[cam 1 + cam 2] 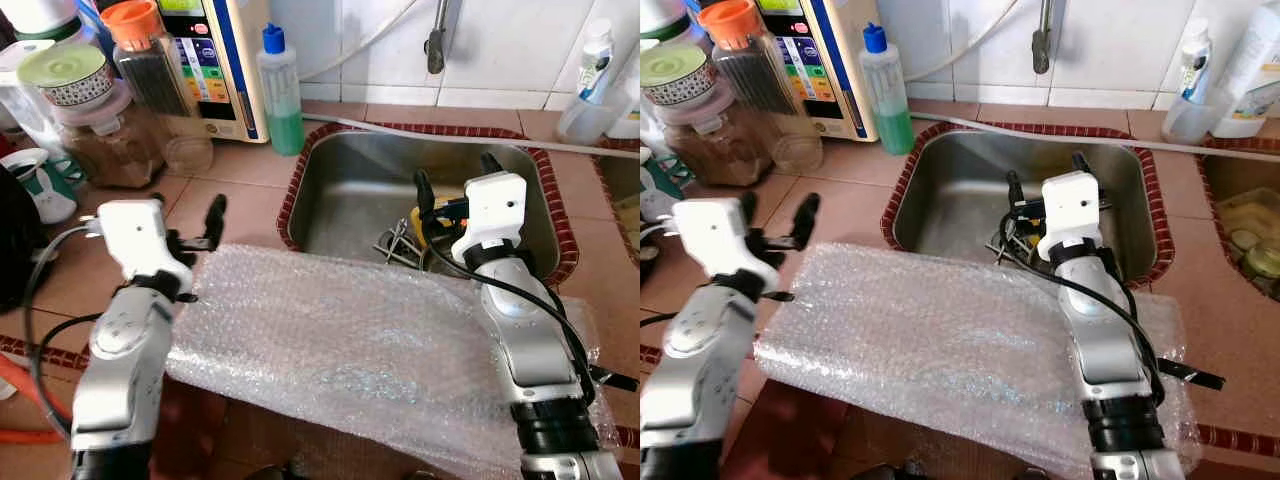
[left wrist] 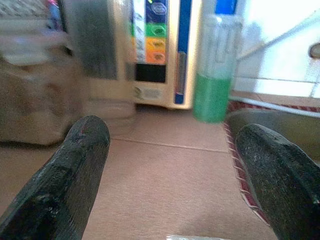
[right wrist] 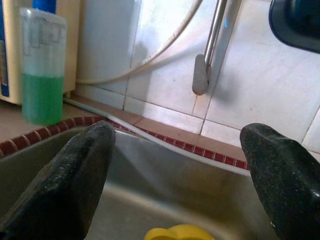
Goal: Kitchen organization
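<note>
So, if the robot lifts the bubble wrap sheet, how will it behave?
The bubble wrap sheet probably flops: it already drapes over the counter edge. It looks light, so a push may slide it. One gripper would likely bunch it.

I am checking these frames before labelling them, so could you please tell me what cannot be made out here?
- Utensils in the sink: partly hidden behind the right gripper in the eye views; kinds unclear.
- Yellow item: cut off by the right wrist view's edge.
- Jars: blurred in the left wrist view.
- Counter under the bubble wrap: covered.
- Panel labels on the appliance: too small to read.
</note>
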Motion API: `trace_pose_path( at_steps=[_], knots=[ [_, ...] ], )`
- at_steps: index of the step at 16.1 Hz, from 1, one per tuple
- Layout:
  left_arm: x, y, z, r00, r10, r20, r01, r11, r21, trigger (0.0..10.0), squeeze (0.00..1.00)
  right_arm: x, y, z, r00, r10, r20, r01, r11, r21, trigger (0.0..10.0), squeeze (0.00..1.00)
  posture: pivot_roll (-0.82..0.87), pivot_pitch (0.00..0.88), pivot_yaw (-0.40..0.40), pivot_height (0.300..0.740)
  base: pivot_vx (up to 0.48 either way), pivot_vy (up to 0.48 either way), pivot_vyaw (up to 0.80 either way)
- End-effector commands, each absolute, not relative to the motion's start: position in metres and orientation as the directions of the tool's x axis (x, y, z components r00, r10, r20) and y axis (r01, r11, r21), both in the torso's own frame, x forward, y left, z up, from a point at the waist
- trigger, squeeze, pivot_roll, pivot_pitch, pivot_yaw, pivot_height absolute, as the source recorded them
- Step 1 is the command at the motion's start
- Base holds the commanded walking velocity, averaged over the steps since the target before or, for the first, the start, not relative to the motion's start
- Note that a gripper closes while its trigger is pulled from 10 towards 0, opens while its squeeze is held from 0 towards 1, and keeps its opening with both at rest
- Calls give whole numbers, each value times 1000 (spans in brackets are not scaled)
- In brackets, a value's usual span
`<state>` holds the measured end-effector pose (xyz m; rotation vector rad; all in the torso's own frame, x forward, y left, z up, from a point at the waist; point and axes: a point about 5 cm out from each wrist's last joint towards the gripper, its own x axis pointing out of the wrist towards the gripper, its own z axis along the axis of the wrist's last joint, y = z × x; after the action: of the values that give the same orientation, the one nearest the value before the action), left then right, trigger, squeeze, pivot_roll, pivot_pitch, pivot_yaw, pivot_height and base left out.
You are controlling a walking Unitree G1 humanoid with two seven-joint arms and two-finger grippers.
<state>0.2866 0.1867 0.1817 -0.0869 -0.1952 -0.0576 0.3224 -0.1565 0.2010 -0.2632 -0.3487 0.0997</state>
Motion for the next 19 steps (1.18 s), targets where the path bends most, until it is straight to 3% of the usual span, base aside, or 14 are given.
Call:
trace_pose_path(
  at_steps=[1, 5, 19],
  knots=[
    [280, 191, 181, 981, -17, 192, 29, 998, -59, 10000, 0, 318, -154, 204, 931, 153, 331, -65, 963, -261, 10000, 0, -142, 125, 111, 740, 0, 0, 0],
    [269, 189, 172, 989, -7, 145, 17, 998, -68, 10000, 0, 308, -151, 201, 936, 174, 307, -93, 961, -259, 10000, 0, -140, 118, 100, 740, 0, 0, 0],
    [276, 182, 176, 990, -34, 139, 43, 997, -59, 10000, 0, 309, -140, 201, 939, 195, 282, -128, 963, -239, 10000, 0, -141, 115, 103, 740, -35, 0, 0]
  ],
)
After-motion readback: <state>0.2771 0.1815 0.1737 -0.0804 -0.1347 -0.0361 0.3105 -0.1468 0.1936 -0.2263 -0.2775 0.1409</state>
